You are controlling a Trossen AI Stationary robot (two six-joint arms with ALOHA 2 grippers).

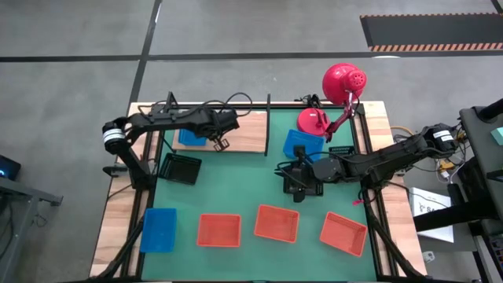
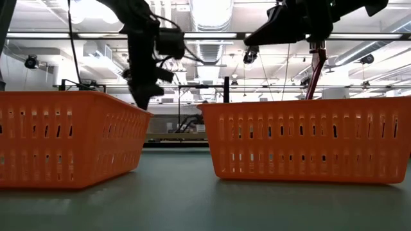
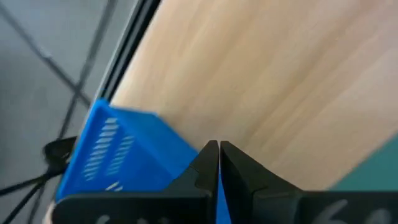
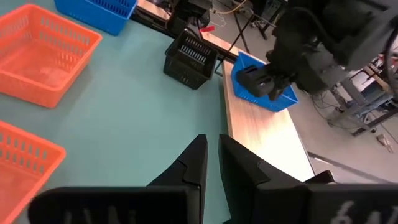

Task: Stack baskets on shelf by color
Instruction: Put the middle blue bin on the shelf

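The left gripper has its fingers pressed together at the rim of a blue basket. Whether it pinches the wall cannot be told, and that basket sits on the shelf, at eleven o'clock on the green mat. The right gripper hangs near three o'clock, almost closed, with nothing seen in the slit. A black basket lies at nine, another blue basket at one, and a third blue basket and three orange baskets lie along six.
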